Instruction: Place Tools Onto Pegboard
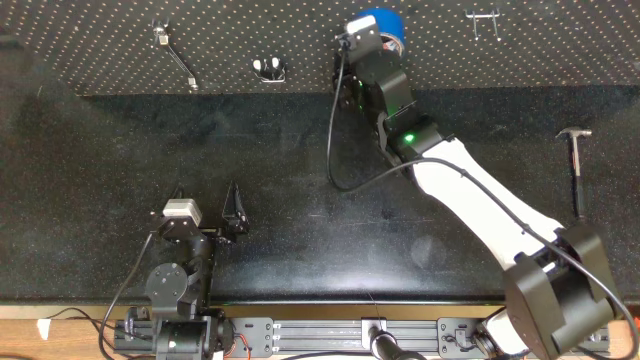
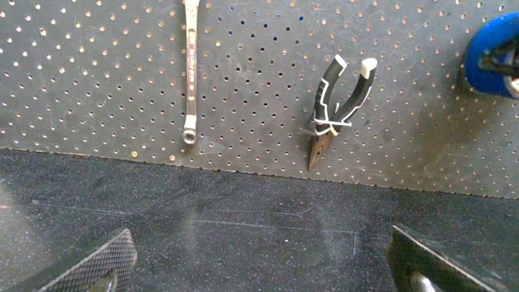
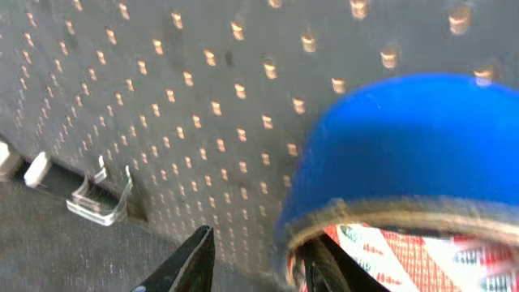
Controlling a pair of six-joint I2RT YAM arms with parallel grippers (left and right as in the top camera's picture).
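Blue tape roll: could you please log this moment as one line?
right jaws: shut on blue tape roll at pegboard | left jaws: open | hung: wrench, pliers | table: hammer

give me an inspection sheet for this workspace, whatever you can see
surface: black tabletop with a pegboard along its far edge
job's things: wrench and pliers hang on the pegboard; blue tape roll held close to it; hammer lies on the table at the right; a hook on the pegboard is bare
clutter: nothing seen
grippers: right gripper shut on the roll's wall; left gripper open, holding nothing
cables: black cable hangs loose beside the right arm
surroundings: rail carrying the arm bases along the near edge
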